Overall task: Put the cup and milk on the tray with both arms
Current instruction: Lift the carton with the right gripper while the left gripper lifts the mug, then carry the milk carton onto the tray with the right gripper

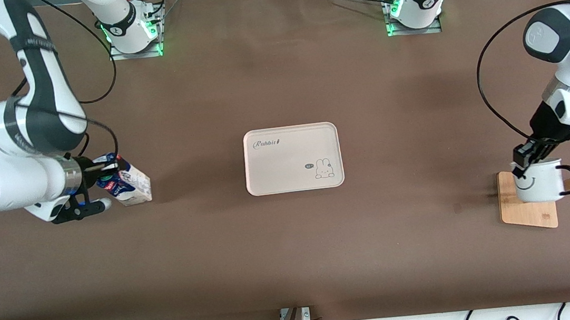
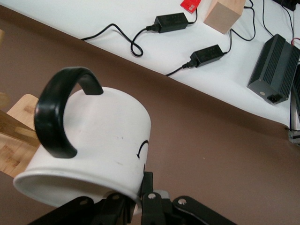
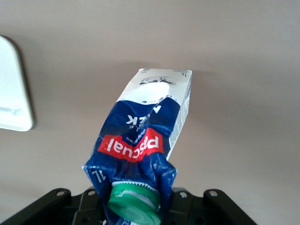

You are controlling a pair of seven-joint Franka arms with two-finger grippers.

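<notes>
The tray point(image 1: 293, 158) sits bare mid-table, open tabletop all round it. The right gripper point(image 1: 101, 174) pinches the milk point(image 1: 128, 183) by its top. The left gripper point(image 1: 527, 155) clamps the cup point(image 1: 539, 182) over the wooden rack point(image 1: 528, 208).

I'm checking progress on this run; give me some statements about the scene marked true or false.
1. The tray holds nothing. True.
2. The right gripper is shut on the milk. True.
3. The cup sits on the tray. False: it is over the wooden rack, gripped at its rim by the left gripper.
4. The milk's green cap points away from the fingers. False: it sits right at them.
</notes>
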